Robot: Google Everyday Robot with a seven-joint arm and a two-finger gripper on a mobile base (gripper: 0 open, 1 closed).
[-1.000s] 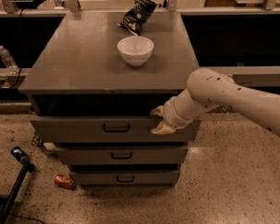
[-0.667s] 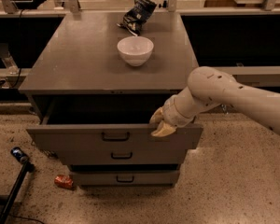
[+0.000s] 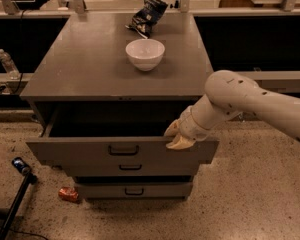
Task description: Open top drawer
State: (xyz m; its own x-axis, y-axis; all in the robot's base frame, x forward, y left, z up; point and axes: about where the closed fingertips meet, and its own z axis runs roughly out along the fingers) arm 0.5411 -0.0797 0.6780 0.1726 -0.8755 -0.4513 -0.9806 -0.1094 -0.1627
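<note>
Gripper point(image 3: 180, 136) low, centre-right, on white arm point(image 3: 240, 99) angled down-left.

The grey bench point(image 3: 90, 69) carries two things: a white bowl point(image 3: 145, 54) standing upright near its middle, and a crumpled dark snack bag point(image 3: 147, 15) behind it at the far edge, apart from the bowl. On the speckled floor point(image 3: 250, 199) a red can point(image 3: 68, 194) lies near the bench's lower left corner. The tool point(image 3: 177, 136) sits below the bench's front edge, at the rim of the top drawer point(image 3: 80, 154).
</note>
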